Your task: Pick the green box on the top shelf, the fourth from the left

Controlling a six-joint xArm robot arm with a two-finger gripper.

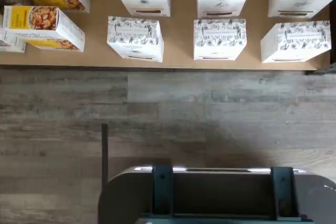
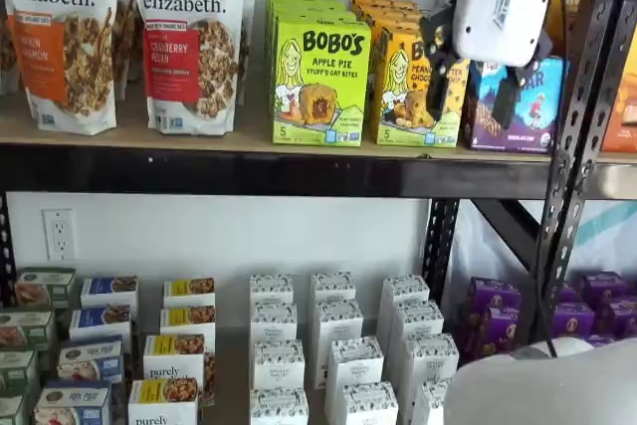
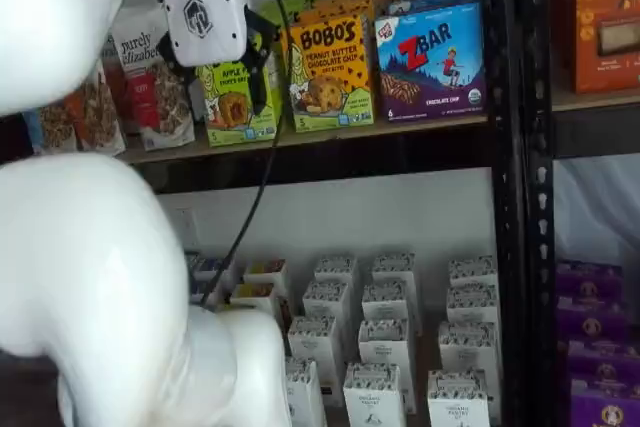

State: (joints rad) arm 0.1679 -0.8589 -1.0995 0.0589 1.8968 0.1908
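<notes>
1. The lime-green paper box (image 2: 320,82) with "BOBO'S APPLE PIE" on it stands up straight on the light tan wooden top shelf (image 2: 249,138), which has a thick black front bar.
2. More green boxes of the same kind stand in a row behind it.
3. Just beside it, on one side, stands a yellow-orange Bobo's peanut butter box (image 2: 410,87). On the other side stands a white bag of purely elizabeth granola with a red label (image 2: 189,37).
4. Another white granola bag with an orange label (image 2: 62,37) stands further along the same shelf.
5. A purple and blue ZBAR box (image 3: 432,62) stands past the yellow-orange box.
6. The white claw with two black fingers (image 2: 476,95) hangs in front of the top shelf in both shelf views.
7. Its two black fingers (image 2: 438,87) point down and stand apart, with a clear gap between them. The claw is open and holds nothing.
8. In a shelf view the claw sits in front of the yellow-orange box and the ZBAR box. In a shelf view the claw (image 3: 217,82) covers part of the green box (image 3: 235,102). It does not grip the box.
9. A black cable (image 3: 262,157) hangs down from the claw.
10. On the lower level stand many small white boxes with grey flower prints (image 2: 333,345).
11. The wrist view looks down on those small white boxes (image 1: 135,38), a tan board (image 1: 178,35) and a grey wood floor (image 1: 210,108).
</notes>
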